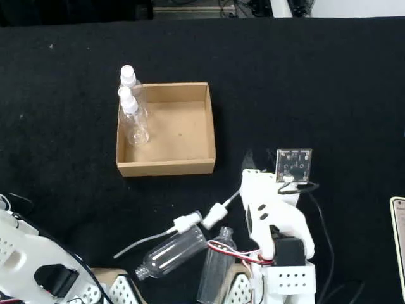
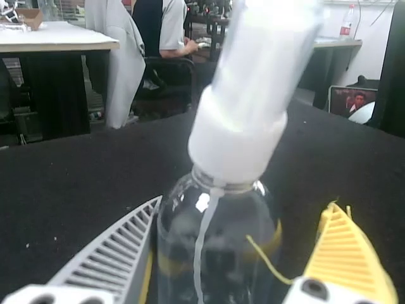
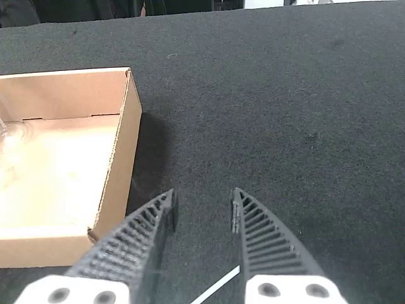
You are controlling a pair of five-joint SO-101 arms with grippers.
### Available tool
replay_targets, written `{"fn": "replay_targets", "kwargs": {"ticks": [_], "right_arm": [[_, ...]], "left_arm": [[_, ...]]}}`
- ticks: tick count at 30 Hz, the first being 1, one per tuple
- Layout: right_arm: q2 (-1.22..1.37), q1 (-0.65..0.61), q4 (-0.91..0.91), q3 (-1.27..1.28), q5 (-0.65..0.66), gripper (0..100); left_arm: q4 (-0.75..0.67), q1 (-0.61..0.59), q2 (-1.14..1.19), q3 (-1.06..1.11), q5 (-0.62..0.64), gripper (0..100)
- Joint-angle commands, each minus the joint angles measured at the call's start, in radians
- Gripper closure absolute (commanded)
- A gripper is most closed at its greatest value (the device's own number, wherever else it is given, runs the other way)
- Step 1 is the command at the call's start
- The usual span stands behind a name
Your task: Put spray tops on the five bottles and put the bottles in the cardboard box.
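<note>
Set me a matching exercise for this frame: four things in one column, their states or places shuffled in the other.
Things:
1. left tool
2. right tool
3. two capped bottles
4. cardboard box

States or places:
a. open, over bare table
b. standing inside the box
c. brown, open-topped
d. open around a clear bottle

Pairs: 1-d, 2-a, 3-b, 4-c.

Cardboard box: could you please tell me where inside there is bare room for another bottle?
The cardboard box floor is bare from its middle to the right wall. It is crowded along the left wall, where two capped bottles stand.
</note>
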Motion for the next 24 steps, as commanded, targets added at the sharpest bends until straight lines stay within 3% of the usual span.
{"fn": "replay_targets", "kwargs": {"ticks": [1, 11, 18, 24], "right_arm": [[-0.097, -0.011, 0.0, -0.016, -0.002, 88.7], [-0.097, -0.011, 0.0, -0.016, -0.002, 88.7], [-0.097, -0.011, 0.0, -0.016, -0.002, 88.7], [-0.097, -0.011, 0.0, -0.016, -0.002, 88.7]], "left_arm": [[0.008, -0.005, -0.06, -0.024, 0.008, 65], [0.008, -0.002, -0.06, -0.024, 0.008, 66], [0.006, -0.001, -0.06, -0.042, 0.003, 92], [0.006, 0.018, -0.063, -0.05, -0.04, 97]]}}
